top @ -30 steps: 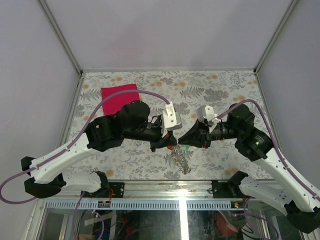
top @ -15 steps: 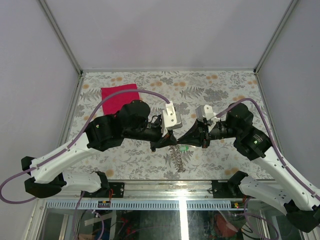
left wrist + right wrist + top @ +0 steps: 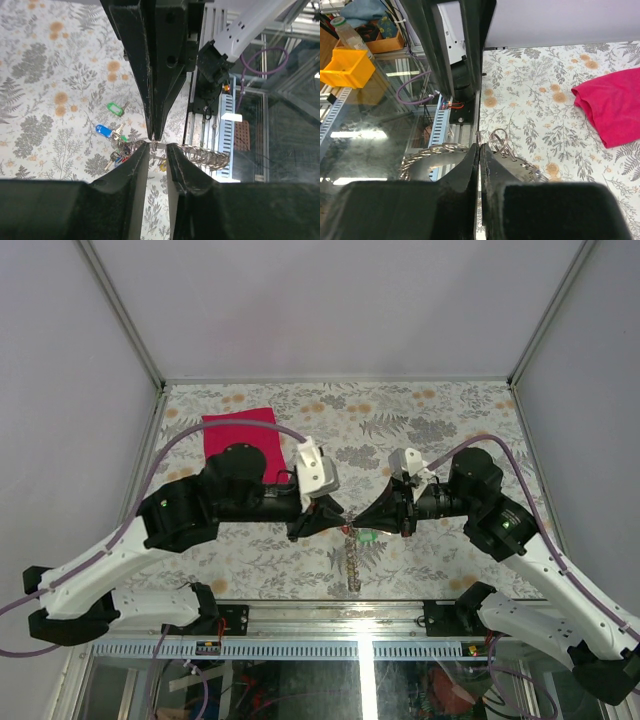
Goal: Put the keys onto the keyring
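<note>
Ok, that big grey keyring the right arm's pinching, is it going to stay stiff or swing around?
It will probably swing: the keyring dangles from one point between the shut right fingers. Being coiled metal, it likely keeps its shape. Its jagged edge may snag.

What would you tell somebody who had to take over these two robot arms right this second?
Left gripper: jaws slightly apart, nothing visibly pinched.
Right gripper: shut on the keyring, holding it up over the table near its front edge, between the two arms.
Keys: the green-tagged key lies loose on the table. The blue-tagged key and a small bunch of keys sit by the ring's end; threaded or not, I cannot tell.
Done: ring lifted.
Left: thread at least the green-tagged key.
</note>
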Available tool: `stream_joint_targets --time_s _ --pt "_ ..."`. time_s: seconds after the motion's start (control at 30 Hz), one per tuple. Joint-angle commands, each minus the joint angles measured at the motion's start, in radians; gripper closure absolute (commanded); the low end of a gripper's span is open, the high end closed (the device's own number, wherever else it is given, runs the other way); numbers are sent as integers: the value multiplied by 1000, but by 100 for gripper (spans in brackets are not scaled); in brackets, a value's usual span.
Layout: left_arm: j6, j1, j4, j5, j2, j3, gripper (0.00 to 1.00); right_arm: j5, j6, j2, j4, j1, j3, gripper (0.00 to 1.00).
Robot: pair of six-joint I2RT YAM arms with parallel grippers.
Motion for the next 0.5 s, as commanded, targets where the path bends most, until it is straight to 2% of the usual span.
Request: stream_joint_targets --time_s 0.0,0.23,0.47 --pt "-55 -4 122 -48 -80 -46 76 24 98 -39 154 4 -6 100" --pt "-118 -3 226 -140 -172 -141 73 54 290 -52 363 3 -79 100" --pt "-139 -3 269 -203 -212 -173 73 131 551 -74 775 3 -224 100"
